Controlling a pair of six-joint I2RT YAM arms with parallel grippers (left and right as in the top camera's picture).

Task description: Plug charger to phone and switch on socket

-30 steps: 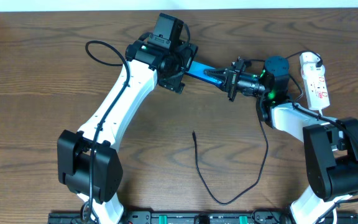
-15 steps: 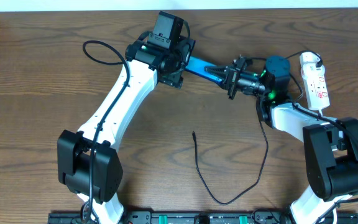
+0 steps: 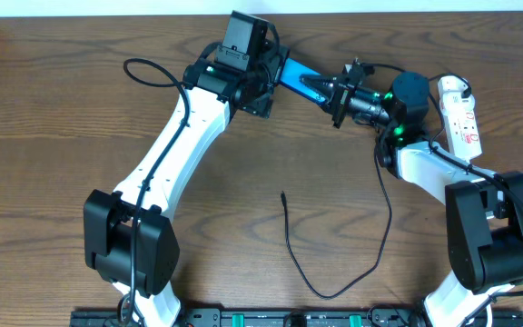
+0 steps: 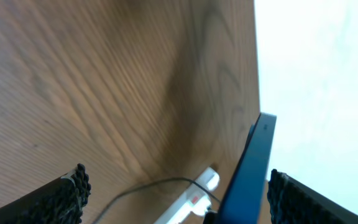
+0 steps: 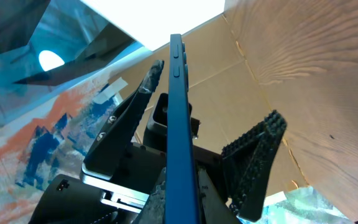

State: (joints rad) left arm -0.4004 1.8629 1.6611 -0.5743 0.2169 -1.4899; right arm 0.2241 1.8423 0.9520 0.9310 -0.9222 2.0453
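The phone [image 3: 294, 75], blue and edge-on, is held in the air near the table's far edge. My right gripper [image 3: 336, 92] is shut on its right end; in the right wrist view [image 5: 185, 202] the phone [image 5: 180, 112] stands between its jaws. My left gripper [image 3: 269, 80] is open, its fingers [image 4: 176, 193] spread either side of the phone's left end [image 4: 246, 171]. The white socket [image 3: 462, 120] lies at the far right and shows in the left wrist view [image 4: 188, 202]. The charger's black cable [image 3: 334, 283] loops on the table, its plug tip [image 3: 282, 194] lying free at mid-table.
A white adapter [image 3: 452, 88] sits on the socket's far end. A black arm cable [image 3: 148, 73] loops at the back left. The table's far edge and a white wall [image 4: 316, 74] are just behind the phone.
Both grippers and the phone have moved toward the table's far edge. The right arm has swung back with it. The charger cable has not moved.
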